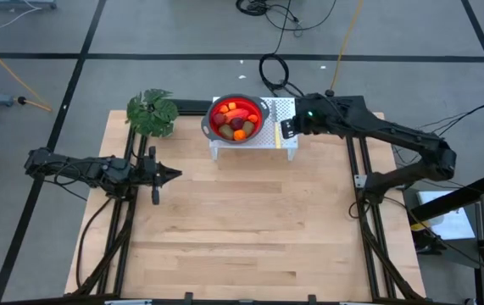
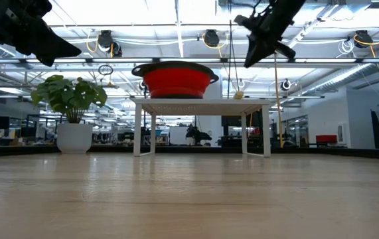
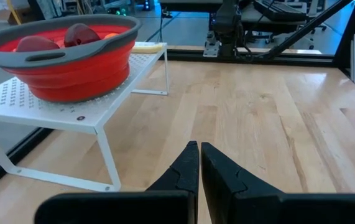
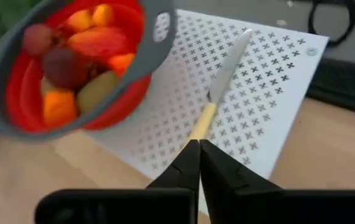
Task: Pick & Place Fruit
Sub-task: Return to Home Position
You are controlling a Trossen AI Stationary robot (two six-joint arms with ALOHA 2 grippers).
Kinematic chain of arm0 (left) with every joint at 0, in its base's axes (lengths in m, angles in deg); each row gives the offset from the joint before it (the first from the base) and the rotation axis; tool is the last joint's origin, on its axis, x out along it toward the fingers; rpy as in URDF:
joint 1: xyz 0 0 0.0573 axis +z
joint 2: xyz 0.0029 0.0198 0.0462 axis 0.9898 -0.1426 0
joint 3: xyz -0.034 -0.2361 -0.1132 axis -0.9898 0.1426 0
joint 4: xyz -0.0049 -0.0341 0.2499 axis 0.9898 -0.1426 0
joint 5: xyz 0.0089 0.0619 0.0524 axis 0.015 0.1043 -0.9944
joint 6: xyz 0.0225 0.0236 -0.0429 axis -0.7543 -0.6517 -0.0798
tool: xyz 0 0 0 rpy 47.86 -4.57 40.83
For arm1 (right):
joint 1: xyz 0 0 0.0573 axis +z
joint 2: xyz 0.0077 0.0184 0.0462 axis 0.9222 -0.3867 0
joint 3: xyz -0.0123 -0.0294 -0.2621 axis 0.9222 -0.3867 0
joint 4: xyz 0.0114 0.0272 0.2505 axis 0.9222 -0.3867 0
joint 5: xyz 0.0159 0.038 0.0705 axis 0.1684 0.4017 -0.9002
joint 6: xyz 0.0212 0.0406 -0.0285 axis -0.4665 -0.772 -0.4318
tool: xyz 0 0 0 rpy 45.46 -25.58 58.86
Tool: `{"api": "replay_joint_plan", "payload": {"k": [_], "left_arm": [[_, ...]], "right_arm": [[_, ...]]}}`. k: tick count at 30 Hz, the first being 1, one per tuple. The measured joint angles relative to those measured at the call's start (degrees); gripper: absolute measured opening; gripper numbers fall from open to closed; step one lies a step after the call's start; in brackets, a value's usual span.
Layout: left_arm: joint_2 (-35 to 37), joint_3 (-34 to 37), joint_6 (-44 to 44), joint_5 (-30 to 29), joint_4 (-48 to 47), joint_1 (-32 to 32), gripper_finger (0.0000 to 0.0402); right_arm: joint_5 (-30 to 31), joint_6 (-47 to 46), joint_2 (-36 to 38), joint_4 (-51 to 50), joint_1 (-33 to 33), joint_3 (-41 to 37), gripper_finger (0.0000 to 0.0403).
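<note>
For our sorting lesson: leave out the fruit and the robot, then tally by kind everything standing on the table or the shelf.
Leafy potted plant: 1
White perforated shelf: 1
Red strainer bowl: 1
Knife: 1
Total: 4

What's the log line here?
fruit in red bowl | bowl, knife on shelf | right gripper shut above shelf | left gripper shut, table's left

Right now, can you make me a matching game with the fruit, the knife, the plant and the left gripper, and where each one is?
Things:
1. fruit
2. knife
3. plant
4. left gripper

Places:
A. shut, over the bare table
B. in the bowl
C. flat on the shelf, beside the bowl
D. at the table's far left corner

Pairs: 1-B, 2-C, 3-D, 4-A
</note>
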Motion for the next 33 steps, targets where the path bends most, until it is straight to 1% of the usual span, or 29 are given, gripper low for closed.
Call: {"api": "replay_joint_plan", "payload": {"k": [4, 8, 11, 15, 22, 28, 33], "left_arm": [[-0.01, 0.00, 0.20, 0.01, 0.02, 0.01, 0.0019], [-0.01, 0.00, 0.22, 0.04, 0.01, 0.00, 0.0019], [0.00, 0.00, 0.00, 0.04, -0.02, 0.01, 0.0019], [-0.01, 0.00, -0.06, -0.04, -0.01, 0.01, 0.0019], [-0.02, 0.02, 0.23, 0.02, -0.04, -0.01, 0.0019], [-0.01, 0.01, 0.26, 0.02, 0.00, 0.01, 0.0019], [-0.02, 0.00, 0.95, 0.08, -0.01, -0.01, 0.0019]], "right_arm": [[1.98, 2.99, 5.60, 5.01, 2.91, -5.56, 0.0001], [2.21, 5.60, 12.00, 12.96, 5.68, -12.75, 0.0002], [2.23, 9.44, 16.94, 19.07, 7.69, -18.35, 0.0001], [1.95, 14.92, 23.41, 24.69, 10.05, -24.85, 0.0001], [1.82, 22.54, 32.83, 25.20, 14.19, -30.78, 0.0001], [1.59, 26.39, 39.24, 25.11, 15.33, -34.78, 0.0001], [-4.28, 26.49, 43.73, 25.18, 15.35, -39.41, 0.0001]]}}
